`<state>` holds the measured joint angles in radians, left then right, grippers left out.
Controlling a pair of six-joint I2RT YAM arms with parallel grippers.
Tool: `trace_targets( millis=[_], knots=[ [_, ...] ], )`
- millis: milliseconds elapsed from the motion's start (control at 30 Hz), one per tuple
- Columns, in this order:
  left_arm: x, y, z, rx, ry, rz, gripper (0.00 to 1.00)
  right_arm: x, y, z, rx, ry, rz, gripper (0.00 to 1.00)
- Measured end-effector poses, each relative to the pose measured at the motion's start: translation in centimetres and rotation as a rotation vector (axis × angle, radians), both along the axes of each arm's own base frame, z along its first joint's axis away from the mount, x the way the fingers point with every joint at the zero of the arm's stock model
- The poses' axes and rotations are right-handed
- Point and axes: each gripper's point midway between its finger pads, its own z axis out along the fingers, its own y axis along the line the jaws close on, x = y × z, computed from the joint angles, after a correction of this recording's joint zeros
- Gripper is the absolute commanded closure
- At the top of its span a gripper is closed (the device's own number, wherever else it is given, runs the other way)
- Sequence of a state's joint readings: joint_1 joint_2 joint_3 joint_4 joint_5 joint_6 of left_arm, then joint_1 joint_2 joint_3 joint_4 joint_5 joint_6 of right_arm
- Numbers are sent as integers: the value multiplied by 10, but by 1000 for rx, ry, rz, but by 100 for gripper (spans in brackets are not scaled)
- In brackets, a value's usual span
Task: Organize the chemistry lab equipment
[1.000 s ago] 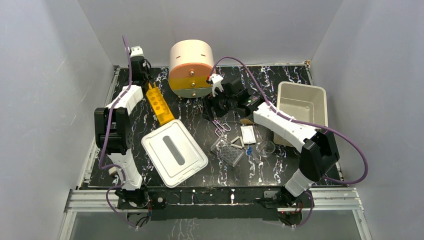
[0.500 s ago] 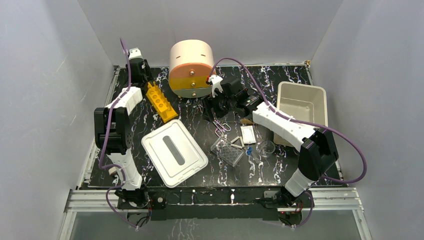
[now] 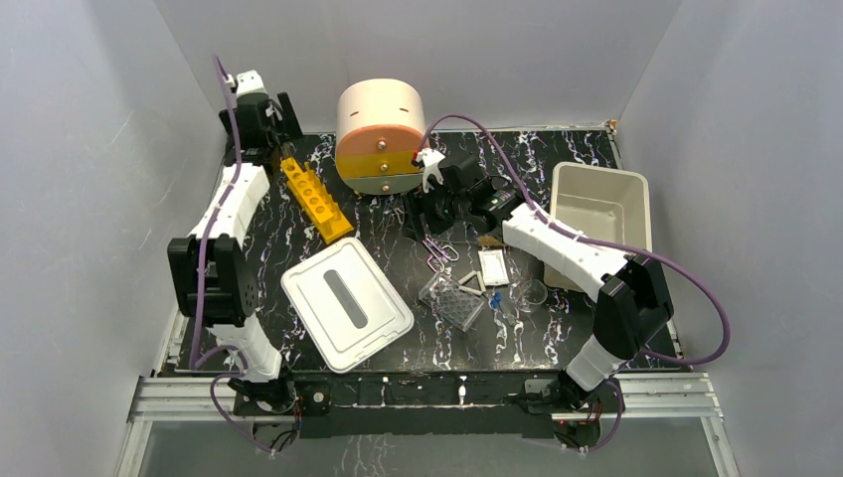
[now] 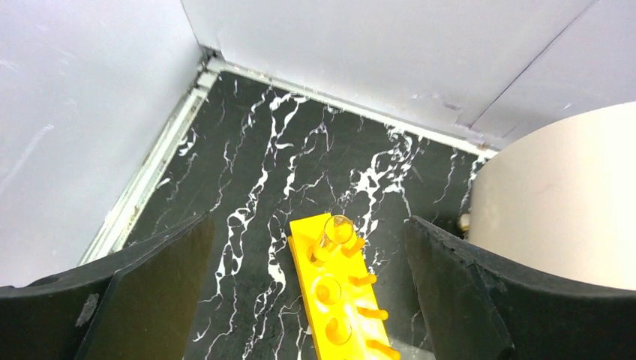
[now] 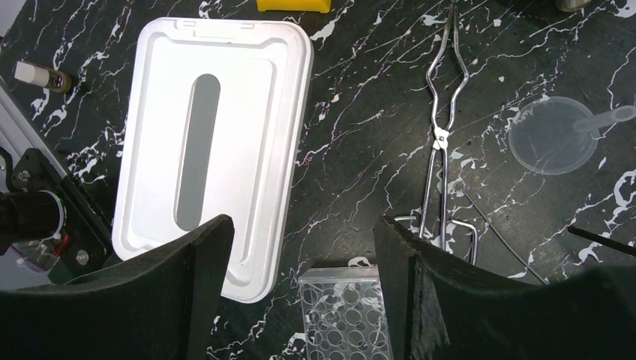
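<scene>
Yellow rack (image 3: 312, 200) lies far left on the bench (image 3: 447, 343), beside the drawer unit (image 3: 380, 134). Left gripper (image 4: 307, 251) hovers above, jaws wide, empty (right gripper (image 5: 300, 255) likewise open, holding nothing). Lift straight up; avoid tipping the 1 tube (image 4: 337, 229).

Yellow rack (image 3: 314, 204) lies diag. far-left (glass tube (image 4: 335, 229) in end hole).

No legible text, apparently.
</scene>
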<state>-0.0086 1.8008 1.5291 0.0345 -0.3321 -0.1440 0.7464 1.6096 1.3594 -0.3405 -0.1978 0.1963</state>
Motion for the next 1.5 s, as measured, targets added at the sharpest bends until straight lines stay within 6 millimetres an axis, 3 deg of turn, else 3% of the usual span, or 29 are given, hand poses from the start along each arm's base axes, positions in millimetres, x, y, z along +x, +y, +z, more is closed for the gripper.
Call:
trace_targets(
  millis=[200, 333, 467, 633, 800, 967, 1133, 1367, 1500],
  knots=[
    [-41, 5, 65, -64, -65, 18, 2, -4, -11, 3, -4, -17, -24, 22],
    [-77, 2, 96, -166, -93, 8, 2, 0, -22, 21, 7, -63, -71, 22],
    [-115, -27, 119, -288, -123, -100, 2, 5, -34, 33, 10, -99, -127, 22],
    [-159, -65, 132, -417, -121, -256, 2, 5, -53, 18, -70, -85, -194, 24],
    [-198, -100, 114, -540, -61, -381, 4, 4, -65, -8, -169, -40, -222, 27],
    [-225, -130, 63, -711, 62, -440, 8, 7, -65, -38, -246, 1, -218, 31],
    [-240, -144, 17, -836, 187, -413, 12, 3, -58, -74, -328, 43, -193, 33],
    [-249, -157, 4, -888, 227, -415, 16, -12, -58, -96, -369, 77, -174, 33],
    [-252, -158, -6, -902, 247, -402, 18, -20, -68, -111, -404, 107, -188, 39]
  ],
)
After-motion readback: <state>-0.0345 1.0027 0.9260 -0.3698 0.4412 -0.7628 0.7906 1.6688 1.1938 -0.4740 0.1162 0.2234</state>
